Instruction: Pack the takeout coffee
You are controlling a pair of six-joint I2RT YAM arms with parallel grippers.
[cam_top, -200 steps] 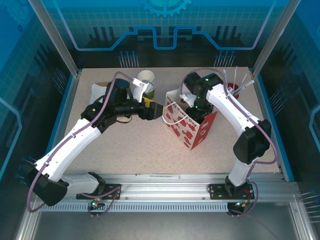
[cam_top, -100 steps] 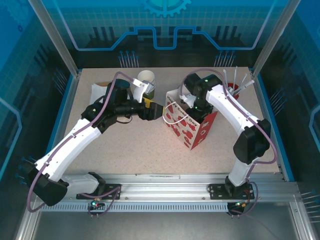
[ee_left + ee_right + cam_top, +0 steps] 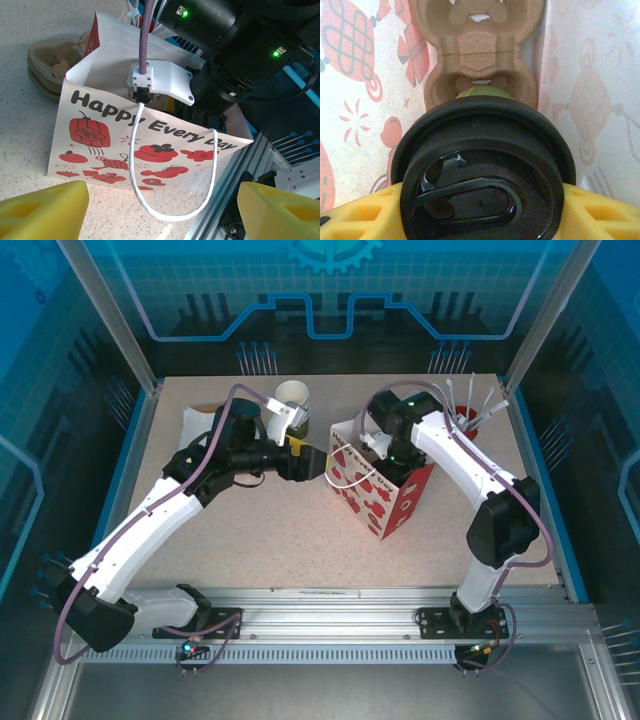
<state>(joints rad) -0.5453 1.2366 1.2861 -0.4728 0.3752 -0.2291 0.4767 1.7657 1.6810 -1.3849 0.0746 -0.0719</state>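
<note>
The takeout coffee (image 3: pixel 482 175), an olive-green cup under a black lid, hangs inside the white and red gift bag (image 3: pixel 385 495) with my right gripper (image 3: pixel 481 214) shut on its sides. Below it, on the bag's floor, lies a brown cardboard cup carrier (image 3: pixel 475 45). From above, my right arm (image 3: pixel 395 435) reaches down into the bag's open top. My left gripper (image 3: pixel 312 462) stands open just left of the bag, its yellow fingers (image 3: pixel 45 210) wide apart and facing the printed side (image 3: pixel 150 145) and the white cord handle (image 3: pixel 175 216).
A stack of lidless green cups (image 3: pixel 292 400) stands behind my left gripper. A red holder with stirrers (image 3: pixel 468 420) sits at the back right. Another cardboard carrier (image 3: pixel 50 60) lies beyond the bag. A white sheet (image 3: pixel 195 420) lies at the back left.
My right wrist has stayed over the bag's mouth. The left arm and the bag have stayed put.
</note>
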